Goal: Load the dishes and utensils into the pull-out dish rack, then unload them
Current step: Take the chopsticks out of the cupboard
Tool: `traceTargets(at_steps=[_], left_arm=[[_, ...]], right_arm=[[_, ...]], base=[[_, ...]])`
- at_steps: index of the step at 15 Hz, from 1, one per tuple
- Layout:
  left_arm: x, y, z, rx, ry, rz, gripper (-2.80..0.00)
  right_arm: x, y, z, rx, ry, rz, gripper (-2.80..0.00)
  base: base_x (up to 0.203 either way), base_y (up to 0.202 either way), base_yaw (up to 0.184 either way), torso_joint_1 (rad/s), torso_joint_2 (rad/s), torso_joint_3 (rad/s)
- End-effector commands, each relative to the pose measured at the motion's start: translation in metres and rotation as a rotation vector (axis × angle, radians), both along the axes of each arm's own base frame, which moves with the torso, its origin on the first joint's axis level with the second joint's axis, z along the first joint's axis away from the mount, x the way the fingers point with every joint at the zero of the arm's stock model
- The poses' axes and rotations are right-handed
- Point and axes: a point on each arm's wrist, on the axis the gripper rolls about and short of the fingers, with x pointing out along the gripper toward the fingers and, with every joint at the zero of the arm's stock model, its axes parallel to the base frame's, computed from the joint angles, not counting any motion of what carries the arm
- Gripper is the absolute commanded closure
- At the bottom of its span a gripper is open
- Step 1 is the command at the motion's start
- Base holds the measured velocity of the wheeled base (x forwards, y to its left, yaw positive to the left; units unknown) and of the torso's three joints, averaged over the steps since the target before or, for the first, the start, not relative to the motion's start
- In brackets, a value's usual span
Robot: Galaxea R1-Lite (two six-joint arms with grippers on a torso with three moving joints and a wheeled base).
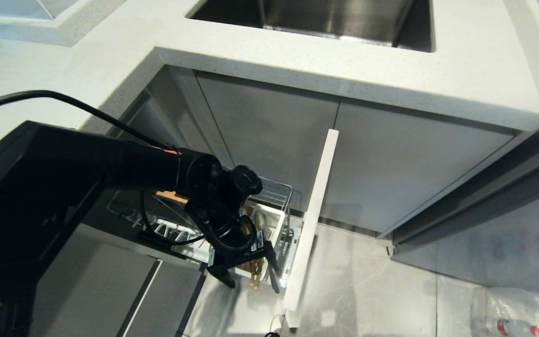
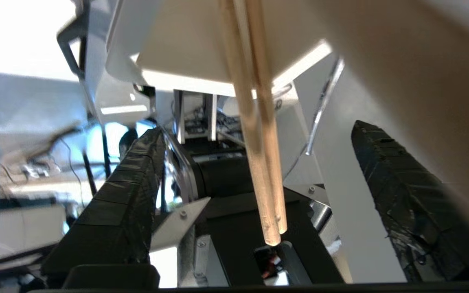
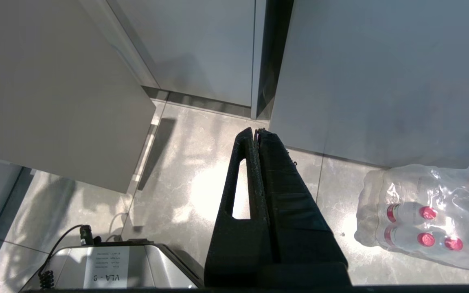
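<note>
Chopsticks point(image 2: 259, 154) hang between my left gripper's point(image 1: 251, 277) spread fingers point(image 2: 120, 203), untouched, standing in the white cutlery box point(image 1: 269, 220) of the dish rack point(image 1: 276, 189). Off at my side, the right gripper point(image 3: 257, 132) is clamped closed on nothing above the floor point(image 3: 185, 162).

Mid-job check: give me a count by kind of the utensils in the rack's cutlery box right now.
Wooden chopsticks: 2
Metal spoon: 1
Broad wooden utensil: 1
Total: at least 4, all in the white cutlery box
</note>
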Motion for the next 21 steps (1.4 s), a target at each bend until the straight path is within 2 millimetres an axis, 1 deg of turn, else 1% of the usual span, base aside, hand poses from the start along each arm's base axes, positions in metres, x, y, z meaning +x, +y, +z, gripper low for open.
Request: traceTargets(at_steps=[1, 9, 16, 17, 21], left_arm=[[0.003, -0.002, -0.004, 0.001, 0.028, 0.017, -2.80], [0.009, -0.006, -0.014, -0.011, 0.074, 0.062, -2.80], [0.012, -0.006, -0.016, -0.010, 0.074, 0.087, -2.80], [0.012, -0.006, -0.016, -0.010, 0.074, 0.088, 0.00], [0.013, -0.006, -0.016, -0.011, 0.074, 0.090, 0.00]], right_arm=[[0.000, 0.000, 0.000, 0.000, 0.002, 0.000, 0.00], [0.000, 0.000, -0.001, 0.000, 0.003, 0.000, 0.00], [0.000, 0.000, 0.000, 0.000, 0.002, 0.000, 0.00], [0.000, 0.000, 0.000, 0.000, 0.003, 0.000, 0.00], [0.000, 0.000, 0.000, 0.000, 0.003, 0.001, 0.00]], base=[[0.000, 0.000, 0.000, 0.000, 0.00, 0.000], [0.000, 0.000, 0.000, 0.000, 0.00, 0.000], [0.000, 0.000, 0.000, 0.000, 0.00, 0.000], [0.000, 0.000, 0.000, 0.000, 0.00, 0.000], [0.000, 0.000, 0.000, 0.000, 0.00, 0.000]])
